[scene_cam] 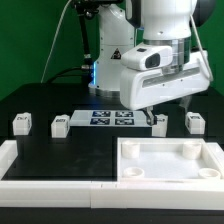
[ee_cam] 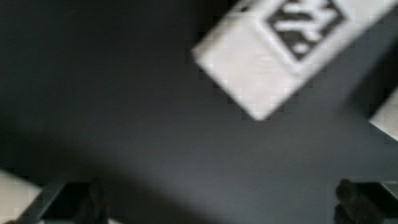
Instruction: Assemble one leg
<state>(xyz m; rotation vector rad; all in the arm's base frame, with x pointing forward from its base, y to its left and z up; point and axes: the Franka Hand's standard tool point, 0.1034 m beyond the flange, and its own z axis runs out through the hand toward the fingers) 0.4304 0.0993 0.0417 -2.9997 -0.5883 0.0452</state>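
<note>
Right now the big white panel [scene_cam: 168, 179] lies at the front, with the marker board [scene_cam: 108, 118] behind it. Your gripper [scene_cam: 150, 112] hangs low over the board's end, its fingers [ee_cam: 64, 204] spread wide with nothing between them. The nearest leg [scene_cam: 159, 125] lies just beside it, toward the exterior view's right and seemingly flat, so you'd likely shift that way before closing.

White leg [scene_cam: 193, 122], black table [scene_cam: 70, 150], white panel [scene_cam: 165, 181]
</note>
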